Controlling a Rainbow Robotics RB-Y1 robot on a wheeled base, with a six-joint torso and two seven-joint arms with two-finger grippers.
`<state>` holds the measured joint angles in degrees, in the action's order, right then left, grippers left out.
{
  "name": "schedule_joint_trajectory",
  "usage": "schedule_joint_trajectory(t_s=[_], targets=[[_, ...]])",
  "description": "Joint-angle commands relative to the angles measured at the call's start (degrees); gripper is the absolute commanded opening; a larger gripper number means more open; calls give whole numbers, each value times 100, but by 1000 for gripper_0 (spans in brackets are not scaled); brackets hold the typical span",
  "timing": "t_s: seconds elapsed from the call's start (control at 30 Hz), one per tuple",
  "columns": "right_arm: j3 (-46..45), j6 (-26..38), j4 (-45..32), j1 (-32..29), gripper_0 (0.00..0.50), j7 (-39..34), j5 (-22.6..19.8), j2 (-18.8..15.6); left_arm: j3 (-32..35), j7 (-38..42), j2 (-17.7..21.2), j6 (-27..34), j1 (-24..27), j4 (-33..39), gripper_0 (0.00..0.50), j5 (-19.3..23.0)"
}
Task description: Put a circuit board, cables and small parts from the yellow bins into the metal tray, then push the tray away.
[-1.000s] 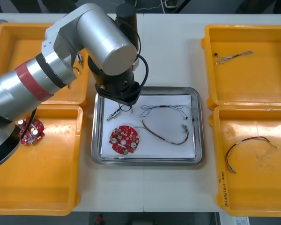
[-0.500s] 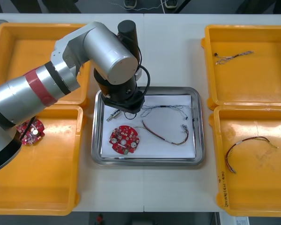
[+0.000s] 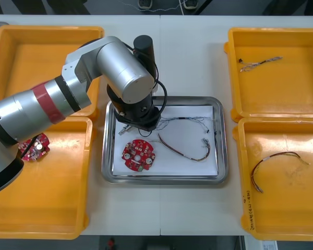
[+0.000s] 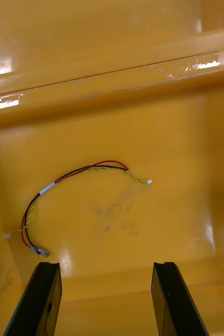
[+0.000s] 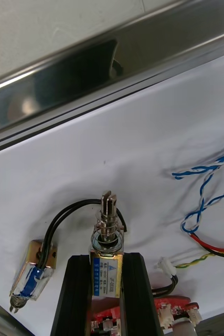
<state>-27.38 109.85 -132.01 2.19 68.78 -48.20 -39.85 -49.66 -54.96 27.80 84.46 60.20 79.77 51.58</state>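
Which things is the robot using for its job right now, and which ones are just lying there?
In the job: left gripper, shut on a small metal part; metal tray; circuit board and cables in it.
Lying about: spare board in a left yellow bin; leftover cable under the open right gripper; thin cable in the far right bin.

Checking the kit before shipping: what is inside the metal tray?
A red circuit board, a blue and white cable, a red and yellow cable, a small metal part between the left gripper's fingers and a second beside it. The arm covers the tray's far left corner.
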Motion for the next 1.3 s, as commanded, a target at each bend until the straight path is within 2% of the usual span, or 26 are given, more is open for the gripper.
schedule_joint_trajectory(t_s=[0.03, 0.1, 0.17, 0.23, 0.5, 0.63, 0.93, 1.3], targets=[[40, 15, -184, -96, 500, -269, -75, -14, -122, 565, -134, -132, -70, 30, 2, -148], [58, 15, -202, -96, 500, -277, -75, -14, -131, 583, -134, -132, -79, 30, 22, -131], [75, 15, -202, -96, 500, -295, -66, -14, -122, 609, -134, -123, -70, 30, 347, -122], [93, 15, -211, -96, 500, -304, -66, -14, -122, 636, -134, -132, -70, 30, 500, -113], [154, 15, -272, -96, 500, -321, -40, -14, -8, 724, -134, -141, -70, 56, 500, -43], [207, 15, -325, -96, 500, -321, 48, -14, 264, 724, -126, 18, -70, 144, 500, -52], [269, 15, -386, -96, 500, -321, 74, -14, 1284, 618, -3, 1090, -70, 610, 500, -113], [357, 15, -694, -87, 500, -321, -22, -102, 2356, 240, 419, 2554, -79, 1164, 500, -157]])
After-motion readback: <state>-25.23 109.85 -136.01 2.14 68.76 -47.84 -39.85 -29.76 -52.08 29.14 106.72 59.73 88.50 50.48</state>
